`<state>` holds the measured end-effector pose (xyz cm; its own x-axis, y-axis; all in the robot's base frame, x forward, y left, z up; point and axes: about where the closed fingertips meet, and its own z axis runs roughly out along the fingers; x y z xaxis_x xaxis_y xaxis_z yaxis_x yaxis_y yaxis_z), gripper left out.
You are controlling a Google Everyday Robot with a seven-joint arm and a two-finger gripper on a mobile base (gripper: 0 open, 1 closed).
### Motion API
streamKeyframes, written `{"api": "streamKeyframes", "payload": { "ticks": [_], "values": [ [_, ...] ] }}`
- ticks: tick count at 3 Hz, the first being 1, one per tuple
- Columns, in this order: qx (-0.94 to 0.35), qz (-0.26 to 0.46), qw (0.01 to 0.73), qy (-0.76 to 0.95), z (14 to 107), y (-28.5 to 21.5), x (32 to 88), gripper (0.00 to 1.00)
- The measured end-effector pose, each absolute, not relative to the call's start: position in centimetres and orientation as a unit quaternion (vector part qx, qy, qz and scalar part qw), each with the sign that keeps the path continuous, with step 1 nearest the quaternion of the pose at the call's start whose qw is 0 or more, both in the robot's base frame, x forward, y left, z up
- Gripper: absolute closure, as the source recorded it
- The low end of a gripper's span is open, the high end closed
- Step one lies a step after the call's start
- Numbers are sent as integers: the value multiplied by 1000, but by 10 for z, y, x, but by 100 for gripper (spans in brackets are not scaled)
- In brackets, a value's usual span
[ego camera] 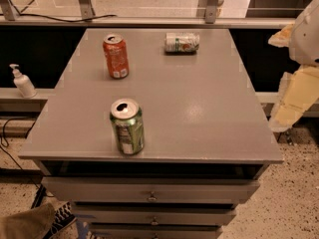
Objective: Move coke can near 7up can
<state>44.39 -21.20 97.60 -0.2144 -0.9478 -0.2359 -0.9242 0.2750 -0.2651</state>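
— Which step is in hand?
— The approach, I judge; nothing is grasped yet. The pale shape off the worktop's [199,113] right edge is probably the end effector [294,101]; open or closed, I cannot tell.
— And the coke can [115,56]?
— Upright near the far-left corner, well apart from it. The reach must cross the worktop, clear of the 7up can [182,42] lying at the far edge.

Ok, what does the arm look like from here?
Only a slice shows at the right edge: the arm is a rounded white shell, and below it the gripper looks like blocky pale-yellow pieces, off the table's right side. No cables or markings visible.
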Motion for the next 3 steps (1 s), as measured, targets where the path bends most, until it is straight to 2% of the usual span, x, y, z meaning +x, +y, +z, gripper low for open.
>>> {"api": "streamKeyframes", "payload": {
  "ticks": [1,3],
  "values": [
    [-600,-7,221,769,965,-191,463,0],
    [-583,92,338,733,938,-101,520,0]
  ]
}}
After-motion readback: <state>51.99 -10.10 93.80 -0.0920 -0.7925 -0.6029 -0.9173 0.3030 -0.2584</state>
